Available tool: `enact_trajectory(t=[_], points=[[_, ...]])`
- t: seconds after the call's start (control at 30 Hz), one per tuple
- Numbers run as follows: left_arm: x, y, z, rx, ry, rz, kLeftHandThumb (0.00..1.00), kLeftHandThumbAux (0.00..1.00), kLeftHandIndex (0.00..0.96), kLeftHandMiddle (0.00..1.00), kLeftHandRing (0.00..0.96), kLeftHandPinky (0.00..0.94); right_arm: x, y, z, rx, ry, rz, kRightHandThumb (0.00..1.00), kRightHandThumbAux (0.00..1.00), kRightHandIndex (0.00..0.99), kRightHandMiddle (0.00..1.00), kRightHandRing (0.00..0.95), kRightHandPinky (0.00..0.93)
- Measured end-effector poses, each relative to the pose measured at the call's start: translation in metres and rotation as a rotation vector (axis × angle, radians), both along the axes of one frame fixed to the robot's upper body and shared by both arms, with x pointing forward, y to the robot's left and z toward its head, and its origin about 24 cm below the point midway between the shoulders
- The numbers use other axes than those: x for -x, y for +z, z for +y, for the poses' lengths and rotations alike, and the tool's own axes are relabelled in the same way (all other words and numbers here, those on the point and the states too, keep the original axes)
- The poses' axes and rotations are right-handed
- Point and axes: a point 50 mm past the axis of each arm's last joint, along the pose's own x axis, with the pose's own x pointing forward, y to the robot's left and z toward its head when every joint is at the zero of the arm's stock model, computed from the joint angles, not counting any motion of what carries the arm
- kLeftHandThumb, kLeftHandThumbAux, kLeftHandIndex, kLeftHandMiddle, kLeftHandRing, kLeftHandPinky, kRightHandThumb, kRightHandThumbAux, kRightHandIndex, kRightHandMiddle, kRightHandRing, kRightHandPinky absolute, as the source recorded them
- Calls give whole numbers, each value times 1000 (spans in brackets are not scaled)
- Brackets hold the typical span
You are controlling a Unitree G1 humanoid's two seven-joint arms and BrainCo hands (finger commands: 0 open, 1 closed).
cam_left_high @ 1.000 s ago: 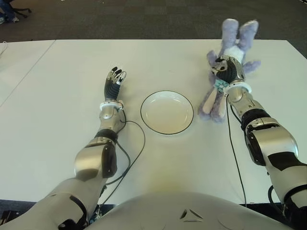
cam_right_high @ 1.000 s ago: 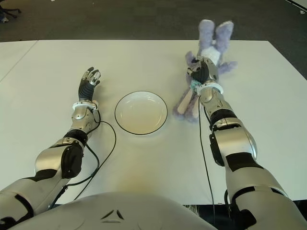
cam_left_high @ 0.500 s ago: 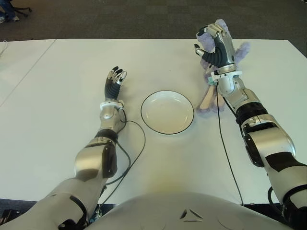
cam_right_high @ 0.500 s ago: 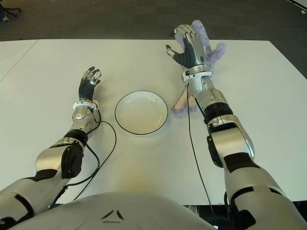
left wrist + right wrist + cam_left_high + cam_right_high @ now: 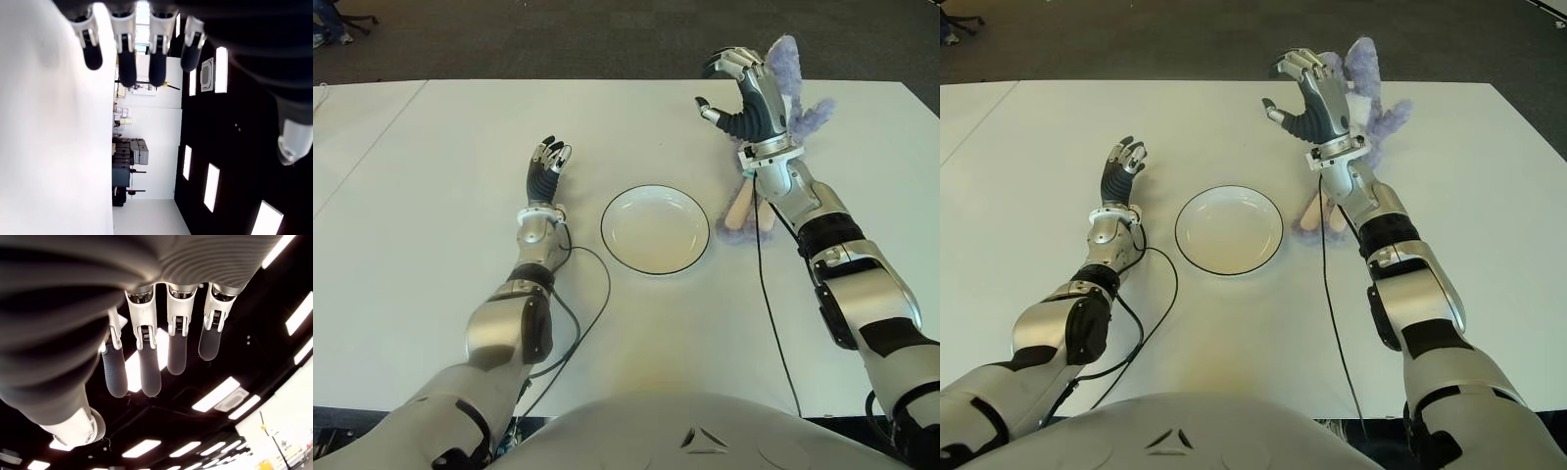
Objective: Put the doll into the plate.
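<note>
One purple plush rabbit doll (image 5: 790,110) lies on the white desk (image 5: 421,245), showing two long ears and two pale feet. One white plate (image 5: 655,229) with a dark rim sits on the desk. There are two robot hands: one left robot hand (image 5: 548,164) and one right robot hand (image 5: 741,90), each showing four fingers and a thumb in its own wrist view. Two thin black cables run along the desk, one beside each arm. A second desk (image 5: 352,127) adjoins on the left.
</note>
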Motion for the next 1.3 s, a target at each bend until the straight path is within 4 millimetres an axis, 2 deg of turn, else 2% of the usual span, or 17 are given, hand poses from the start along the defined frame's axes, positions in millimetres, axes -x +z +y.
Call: enact_trajectory(t=[0.17,0.43,0.57,0.6,0.63,0.67,0.7,0.73,0.77,0.8,0.9,1.17,1.3], points=[[0,0,0,0,0,0,0,472,141,196,182,93,2,4,3,16,27,-12,459,719,720,851,859,852],[0,0,-1,-2,-3,-2,0,462,134,186,177,133,5,0,4,32,47,2,484,719,745,869,874,876],[0,0,-1,-5,-1,-1,0,470,136,191,177,130,3,-6,0,60,23,28,438,688,654,831,836,828],[0,0,-1,-6,0,-1,0,472,134,189,173,135,2,-8,-2,73,13,36,379,636,462,685,719,720],[0,0,-1,-7,0,-1,0,472,134,189,172,136,0,-9,-4,88,-2,46,368,628,429,660,699,701],[0,0,-1,-8,-1,-1,0,474,133,188,171,131,-1,-11,-6,105,-17,55,242,520,290,333,366,419],[0,0,-1,-9,-1,-1,0,474,133,188,171,130,-4,-11,-8,122,-38,64,220,502,267,277,309,371],[0,0,-1,-10,-2,-1,0,474,131,188,169,128,-6,-11,-12,142,-63,73,174,452,164,131,153,189],[0,0,-1,-10,-2,-1,0,474,131,187,169,127,-7,-11,-15,157,-82,80,161,440,138,94,114,143],[0,0,-1,-10,-2,-1,0,475,132,187,168,129,-9,-11,-18,170,-103,87,160,404,47,23,28,35],[0,0,-1,-10,-2,-1,0,478,133,185,165,119,-13,-10,-29,226,-173,116,166,364,1,0,0,0],[0,0,-1,-9,0,-1,0,477,132,181,169,137,-19,-18,-62,337,-372,203,157,270,0,0,0,0],[0,0,-1,-9,-1,-1,0,477,132,182,169,134,-20,-29,-78,344,-459,256,156,262,0,0,0,0]])
